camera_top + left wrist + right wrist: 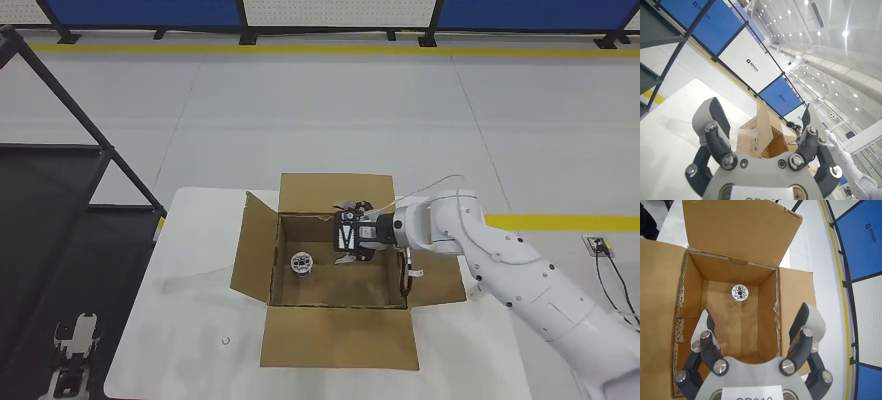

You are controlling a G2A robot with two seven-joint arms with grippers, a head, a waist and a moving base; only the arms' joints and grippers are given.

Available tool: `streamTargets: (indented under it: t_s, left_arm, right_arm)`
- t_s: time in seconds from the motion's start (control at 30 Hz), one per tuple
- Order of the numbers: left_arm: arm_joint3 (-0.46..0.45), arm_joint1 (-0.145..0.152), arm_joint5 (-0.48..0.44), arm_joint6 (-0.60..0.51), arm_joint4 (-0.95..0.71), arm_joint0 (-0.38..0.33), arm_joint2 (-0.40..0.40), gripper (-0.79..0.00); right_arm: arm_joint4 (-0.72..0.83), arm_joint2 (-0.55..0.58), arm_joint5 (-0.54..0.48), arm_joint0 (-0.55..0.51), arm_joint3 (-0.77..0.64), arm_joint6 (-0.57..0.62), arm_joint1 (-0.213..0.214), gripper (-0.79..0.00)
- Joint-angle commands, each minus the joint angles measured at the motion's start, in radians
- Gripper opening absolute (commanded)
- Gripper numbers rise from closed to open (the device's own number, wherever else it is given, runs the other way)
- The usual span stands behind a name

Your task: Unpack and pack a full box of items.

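Observation:
An open cardboard box stands on the white table with its flaps spread. Inside it, a round metal part with holes lies on the bottom near the far wall; the top view shows this metal part at the box's left side. My right gripper hangs open over the box's mouth with nothing between its fingers, and from above the right gripper sits over the box's right half. My left gripper is open and holds nothing, low beside the table's left edge, facing the box.
A black metal rack stands left of the table. A strip of clear tape lies on the table left of the box, and a small ring lies near the front edge. Blue and white panels line the far floor.

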Motion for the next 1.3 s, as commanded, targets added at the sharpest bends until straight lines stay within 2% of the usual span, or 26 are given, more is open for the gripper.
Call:
streamTargets:
  t_s: [0.0,0.4,0.53,0.67,0.9,1.27]
  left_arm:
    - [0.0,0.0,0.0,0.0,0.0,0.0,0.0,0.0]
    - [0.0,0.0,0.0,0.0,0.0,0.0,0.0,0.0]
    - [0.002,0.001,0.012,-0.007,-0.004,-0.009,0.003,0.0]
    - [-0.001,0.001,0.016,-0.014,0.01,-0.013,0.005,0.0]
    - [-0.009,0.001,0.017,-0.006,0.02,-0.01,0.013,0.0]
    - [-0.017,0.0,0.016,-0.003,0.03,-0.006,0.022,0.0]
  right_arm:
    - [0.0,0.001,0.0,0.0,-0.001,0.0,0.0,0.0]
    - [0.0,0.001,0.0,0.0,-0.001,0.0,0.0,0.0]
    - [0.01,0.001,-0.005,-0.017,0.027,-0.08,-0.014,0.0]
    - [0.028,-0.055,-0.024,0.026,0.122,-0.11,-0.081,0.0]
    - [0.073,-0.16,-0.04,0.093,0.357,-0.132,-0.24,0.0]
    - [0.081,-0.257,-0.115,0.118,0.658,-0.12,-0.466,0.0]
